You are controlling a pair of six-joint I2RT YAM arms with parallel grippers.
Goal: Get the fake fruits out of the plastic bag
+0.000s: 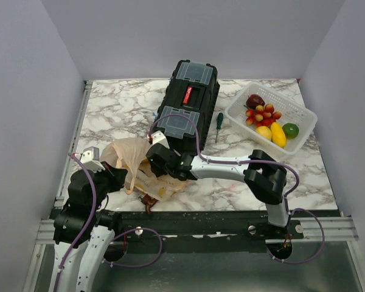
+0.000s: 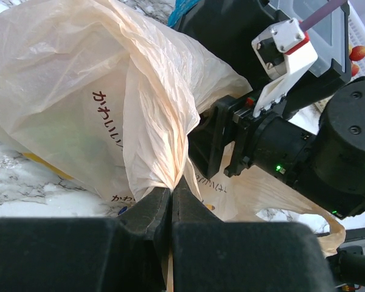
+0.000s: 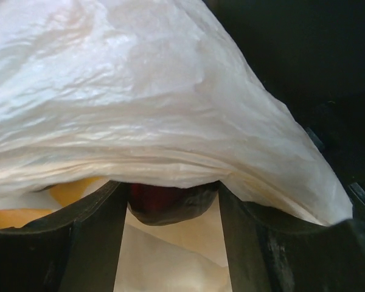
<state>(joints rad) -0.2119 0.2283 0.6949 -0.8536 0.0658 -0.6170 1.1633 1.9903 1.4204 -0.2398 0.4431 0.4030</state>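
Now both grippers work at the plastic bag (image 2: 79, 73), front left of the table (image 1: 231, 188).
My left gripper (image 2: 171, 198) is pinched shut on a bag fold; my right gripper (image 3: 169, 190), under the film, is still part open at a dark red fruit (image 3: 170, 208). Other fruits (image 1: 267, 118) lie in the white basket (image 1: 305, 117).

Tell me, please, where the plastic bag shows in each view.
Top external: the plastic bag lies lower left of centre.
Left wrist: fills the upper left, a fold pinched by the left pincer.
Right wrist: draped across the top.
Shared landmark: the right pincer, reaching into the bag.
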